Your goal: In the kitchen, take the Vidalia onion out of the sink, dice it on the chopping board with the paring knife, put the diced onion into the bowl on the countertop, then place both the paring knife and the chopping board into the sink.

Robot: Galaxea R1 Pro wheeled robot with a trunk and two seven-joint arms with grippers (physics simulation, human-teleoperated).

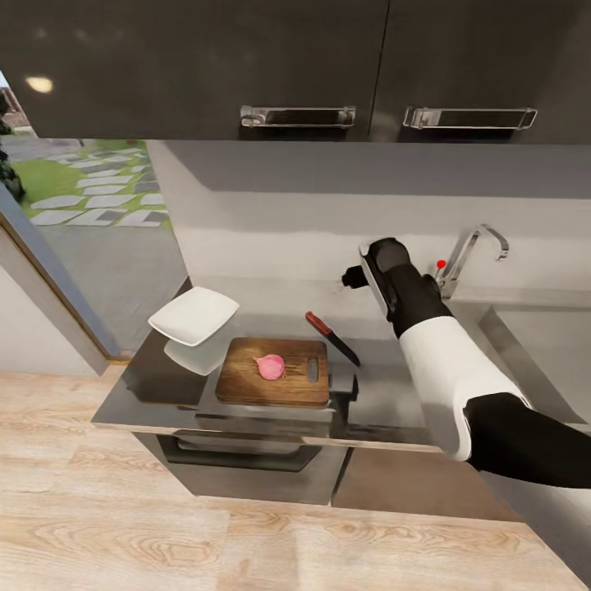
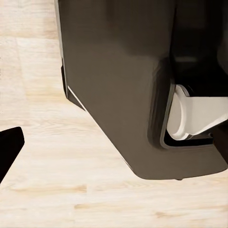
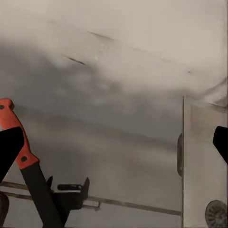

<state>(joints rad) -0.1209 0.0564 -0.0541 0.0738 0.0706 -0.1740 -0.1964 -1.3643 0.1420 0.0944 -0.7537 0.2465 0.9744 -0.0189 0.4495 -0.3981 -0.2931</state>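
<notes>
Overhead, the right arm reaches forward — right gripper (image 1: 351, 279) spread — above the paring knife (image 1: 332, 336).

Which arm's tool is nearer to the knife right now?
The right. Its tool hovers just above and behind the knife, open and empty. The left tool looks down at wood floor and the robot's base, away from the counter.

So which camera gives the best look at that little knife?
The head view: the whole paring knife lies on the countertop beside the chopping board. The right wrist view catches its handle and part of the blade, cut off at the frame's edge.
</notes>
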